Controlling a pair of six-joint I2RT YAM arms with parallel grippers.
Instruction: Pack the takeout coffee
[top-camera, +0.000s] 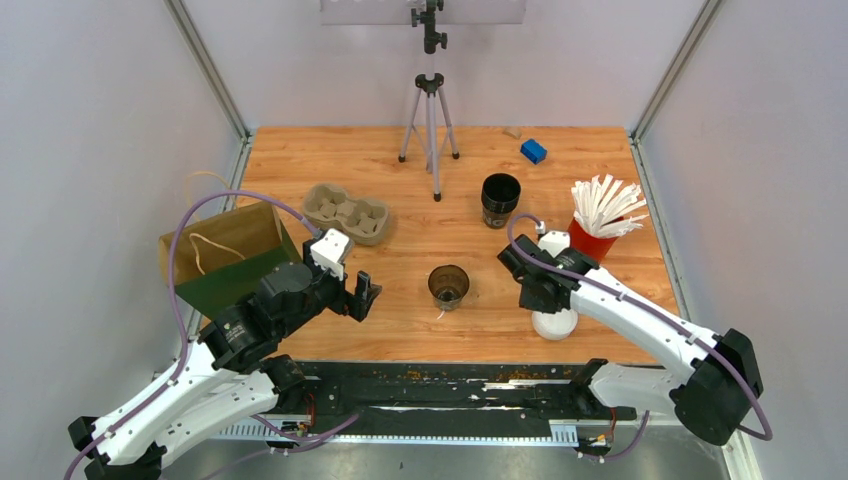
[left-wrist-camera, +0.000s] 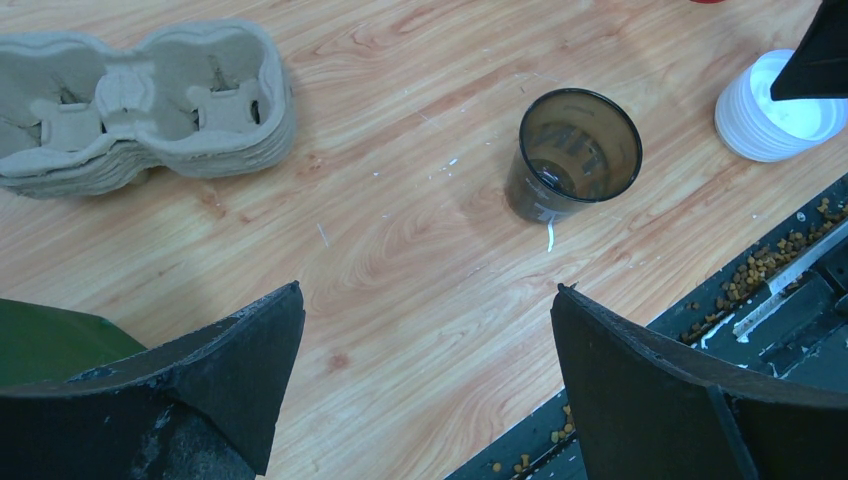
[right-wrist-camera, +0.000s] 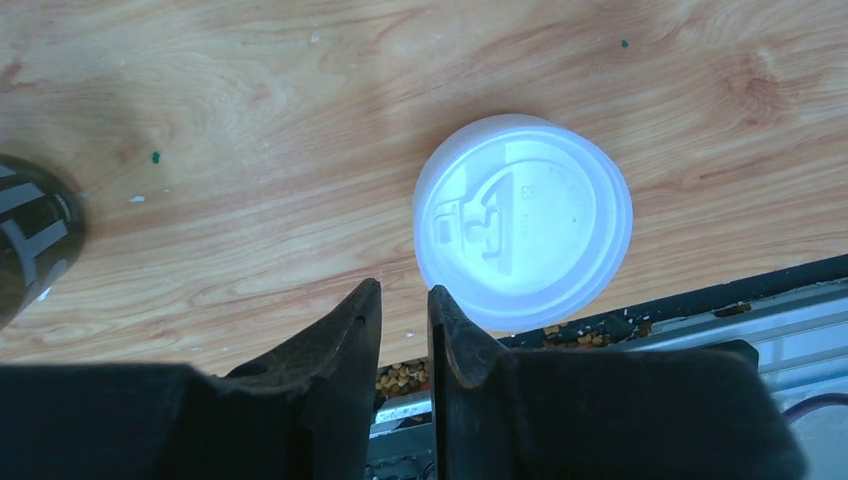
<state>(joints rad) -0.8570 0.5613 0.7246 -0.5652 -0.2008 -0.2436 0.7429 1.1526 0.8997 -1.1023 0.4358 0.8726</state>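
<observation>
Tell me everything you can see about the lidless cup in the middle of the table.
The lidless cup is small, smoky brown and see-through, plastic by the look. It stands upright and open-topped on the wooden table, apart from everything else. Only the table touches it; a white fleck lies by its foot.
</observation>
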